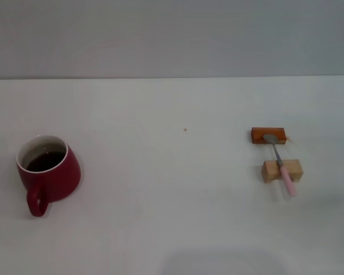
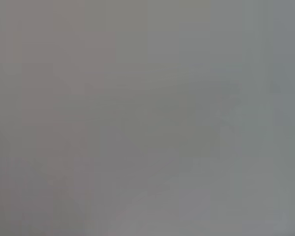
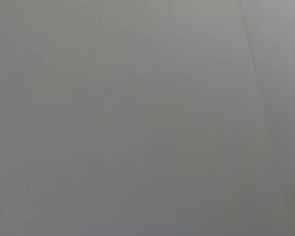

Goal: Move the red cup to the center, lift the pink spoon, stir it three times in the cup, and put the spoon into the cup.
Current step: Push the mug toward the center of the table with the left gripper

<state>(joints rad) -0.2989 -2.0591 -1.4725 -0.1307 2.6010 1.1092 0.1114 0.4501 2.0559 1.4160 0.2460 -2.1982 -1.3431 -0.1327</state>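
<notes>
Nothing's started yet as far as I can see. The red cup sits at the lower left of the head view, nowhere near center. The pink spoon lies across two wooden blocks at right. Neither gripper's in view, so no telling whether they're open or closed.

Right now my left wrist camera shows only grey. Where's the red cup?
Observer: The red cup stands on the left side of the table, its handle toward the robot.
Operator: And the spoon?
Observer: The pink spoon lies on the right, bridging the orange-brown block and the tan block.
Operator: Is anything in the cup?
Observer: Yes, a dark liquid shows inside.
</notes>
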